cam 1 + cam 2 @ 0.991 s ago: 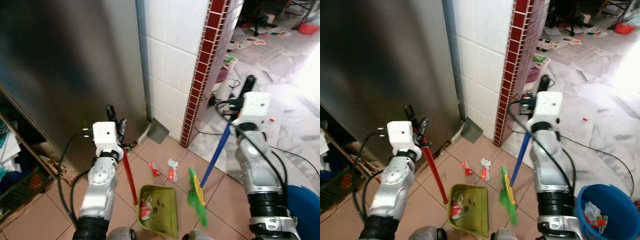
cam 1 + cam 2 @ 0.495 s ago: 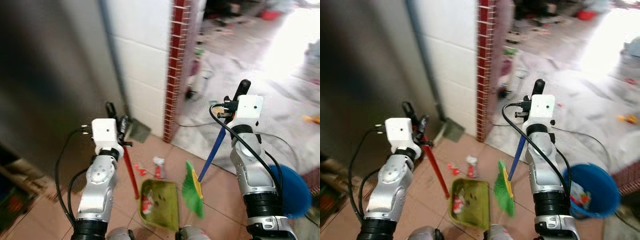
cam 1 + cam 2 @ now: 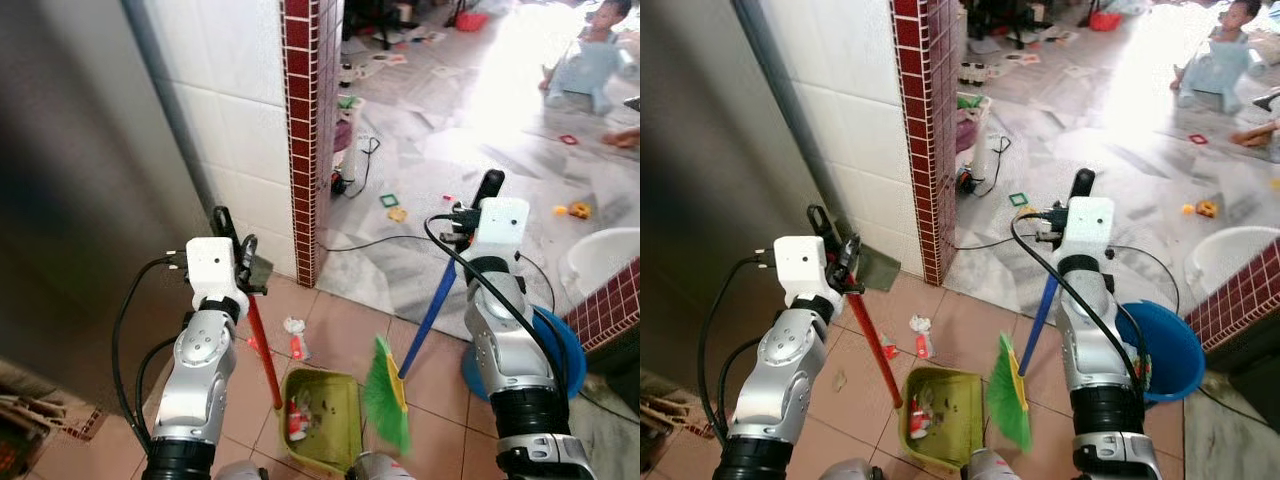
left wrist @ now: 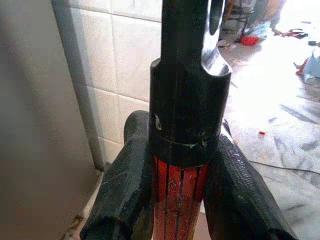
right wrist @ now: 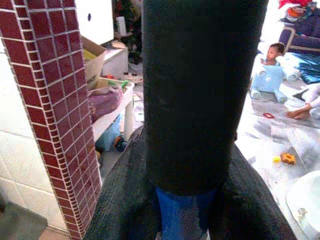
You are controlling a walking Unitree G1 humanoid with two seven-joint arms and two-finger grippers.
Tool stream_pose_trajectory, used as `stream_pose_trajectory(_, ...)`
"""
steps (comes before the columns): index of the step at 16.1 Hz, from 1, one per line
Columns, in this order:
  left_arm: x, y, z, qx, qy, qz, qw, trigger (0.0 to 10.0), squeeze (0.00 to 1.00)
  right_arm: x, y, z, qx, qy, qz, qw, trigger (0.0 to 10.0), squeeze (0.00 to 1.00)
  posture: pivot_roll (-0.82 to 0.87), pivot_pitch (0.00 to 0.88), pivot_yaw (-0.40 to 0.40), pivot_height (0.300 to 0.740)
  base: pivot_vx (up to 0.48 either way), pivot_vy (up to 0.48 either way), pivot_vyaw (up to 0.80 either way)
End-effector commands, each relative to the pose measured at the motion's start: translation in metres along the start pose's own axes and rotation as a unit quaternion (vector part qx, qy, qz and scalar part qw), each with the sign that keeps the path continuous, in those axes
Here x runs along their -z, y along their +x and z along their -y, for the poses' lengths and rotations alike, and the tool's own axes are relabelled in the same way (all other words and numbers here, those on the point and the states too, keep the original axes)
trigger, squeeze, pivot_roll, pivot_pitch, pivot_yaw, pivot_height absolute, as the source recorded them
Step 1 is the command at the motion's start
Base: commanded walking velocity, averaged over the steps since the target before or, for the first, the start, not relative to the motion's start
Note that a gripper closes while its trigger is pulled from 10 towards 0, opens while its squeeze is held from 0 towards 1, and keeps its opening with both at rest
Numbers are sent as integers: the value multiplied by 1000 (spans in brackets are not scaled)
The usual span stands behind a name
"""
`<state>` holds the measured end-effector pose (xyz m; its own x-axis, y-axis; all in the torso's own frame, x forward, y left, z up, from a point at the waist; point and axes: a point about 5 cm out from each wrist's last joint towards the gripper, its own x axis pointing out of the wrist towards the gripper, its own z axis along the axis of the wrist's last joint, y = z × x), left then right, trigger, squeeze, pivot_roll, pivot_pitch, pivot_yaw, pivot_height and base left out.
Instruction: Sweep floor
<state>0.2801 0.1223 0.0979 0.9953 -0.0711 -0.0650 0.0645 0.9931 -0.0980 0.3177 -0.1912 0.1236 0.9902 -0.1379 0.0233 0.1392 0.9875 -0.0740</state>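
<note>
Left eye view: the left gripper (image 3: 243,262) is clenched on the top of a red handle (image 3: 262,350) that runs down to a green dustpan (image 3: 322,418) resting on the tan tiled floor (image 3: 435,390), near the robot's feet. The dustpan already holds some red and white scraps. Just far of it, near the red-brick pillar (image 3: 301,130), two small pieces of litter (image 3: 295,338) lie loose on the tiles.

Right eye view: the right gripper (image 3: 1061,224) grasps the blue handle of a broom (image 3: 1025,345) whose green bristles (image 3: 1007,397) sit just right of the dustpan. A blue bucket (image 3: 1162,348) stands to the right.

Left wrist view: two black fingers (image 4: 125,192) squeeze the red handle on either side, below its black cap.

Right wrist view: the blue handle is pinched between the fingers (image 5: 122,205).

The step in hand seems to be collecting litter into the pan. The next move likely calls for reaching the bristles past the loose pieces and drawing them toward the pan's mouth.
</note>
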Motion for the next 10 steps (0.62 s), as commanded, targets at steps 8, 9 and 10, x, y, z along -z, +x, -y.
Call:
stream_pose_trajectory(8, -10, 2, 1, -3, -11, 18, 1000, 10000, 0, 2, 1, -3, -8, 0, -9, 1000, 10000, 0, -126, 0, 27, 740, -226, 0, 0)
stream_pose_trajectory(9, -10, 2, 1, -4, -12, 18, 1000, 10000, 0, 2, 1, -3, -8, 0, -9, 1000, 10000, 0, -126, 0, 27, 740, -255, 0, 0)
stream_pose_trajectory(10, -10, 2, 1, -4, -13, 18, 1000, 10000, 0, 2, 1, -3, -9, 0, -9, 1000, 10000, 0, -126, 0, 26, 740, -255, 0, 0)
